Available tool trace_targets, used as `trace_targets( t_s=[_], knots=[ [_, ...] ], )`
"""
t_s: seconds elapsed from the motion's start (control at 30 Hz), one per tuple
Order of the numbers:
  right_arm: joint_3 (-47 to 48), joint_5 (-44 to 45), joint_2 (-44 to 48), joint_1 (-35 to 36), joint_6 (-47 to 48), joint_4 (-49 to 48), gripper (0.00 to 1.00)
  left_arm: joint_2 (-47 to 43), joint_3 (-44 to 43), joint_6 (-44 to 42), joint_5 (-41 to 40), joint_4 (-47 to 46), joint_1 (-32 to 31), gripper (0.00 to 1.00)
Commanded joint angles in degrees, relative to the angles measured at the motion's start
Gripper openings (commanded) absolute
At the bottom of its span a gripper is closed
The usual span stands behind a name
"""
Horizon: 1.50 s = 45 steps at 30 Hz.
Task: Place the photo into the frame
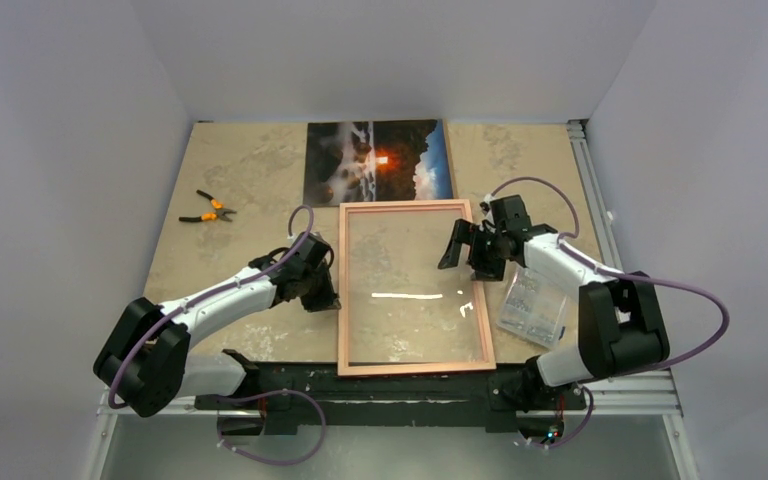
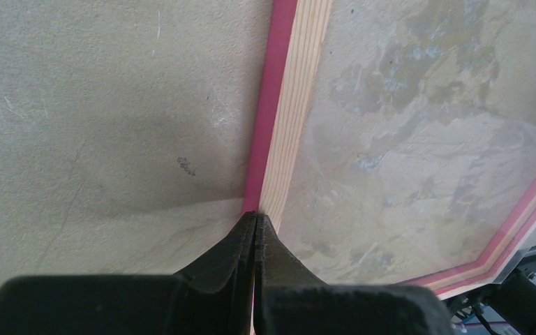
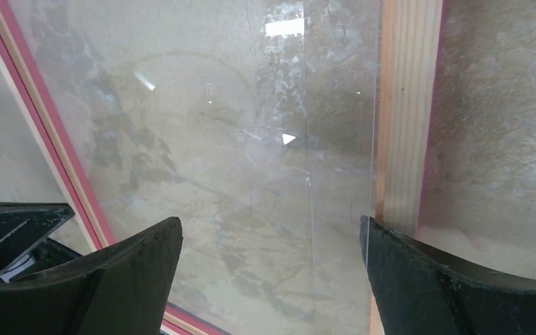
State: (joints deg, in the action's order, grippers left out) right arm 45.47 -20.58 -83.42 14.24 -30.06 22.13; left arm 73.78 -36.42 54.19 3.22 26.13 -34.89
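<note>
At the frame (image 1: 415, 368), lying back-up, the jaws of the left gripper (image 2: 255, 220) are being pressed shut against its left rail, and those of the right gripper (image 3: 271, 237) are being held wide open, empty, over its right rail. The photo (image 1: 378, 162) is being left face up just beyond the frame's far rail, so the insertion is apparently not yet begun.

The frame (image 1: 341, 290) lies in the middle of the table (image 1: 240, 170), with the photo (image 1: 377, 160) just behind it, pliers (image 1: 208, 210) to its left and a box (image 1: 532, 305) to its right.
</note>
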Motion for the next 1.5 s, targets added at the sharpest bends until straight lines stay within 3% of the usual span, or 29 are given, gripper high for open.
trace_targets(
  t_s=[0.0, 0.4, 0.5, 0.63, 0.77, 1.2, 1.47],
  knots=[
    [4.20, 4.94, 3.04, 0.12, 3.11, 4.05, 0.98, 3.09, 2.27, -1.64, -3.49, 1.10, -0.17, 0.00],
    [7.44, 12.10, 6.41, 0.04, 4.27, 8.71, 0.98, 1.63, 2.32, -1.11, -4.00, 1.34, -0.28, 0.01],
    [7.12, 11.92, 5.63, -0.24, 4.31, 8.68, 0.98, 0.29, 2.64, -1.14, -3.84, 0.84, -0.36, 0.15],
    [6.35, 9.96, 5.03, -1.24, 4.25, 8.18, 0.97, -1.95, 3.41, -1.21, -3.49, -1.01, -0.37, 0.42],
    [5.88, 8.50, 4.78, -2.46, 4.27, 8.10, 0.97, -1.10, 2.60, -1.93, -3.49, -1.56, -0.40, 0.56],
    [4.46, 4.26, 4.76, -6.95, 5.34, 7.72, 0.96, 6.90, -4.88, -5.56, -2.76, -2.17, -1.92, 0.50],
    [4.77, 3.57, 4.14, -7.82, 5.73, 7.49, 0.96, 12.40, -9.74, -8.58, -5.65, -0.06, -3.92, 0.32]
  ],
)
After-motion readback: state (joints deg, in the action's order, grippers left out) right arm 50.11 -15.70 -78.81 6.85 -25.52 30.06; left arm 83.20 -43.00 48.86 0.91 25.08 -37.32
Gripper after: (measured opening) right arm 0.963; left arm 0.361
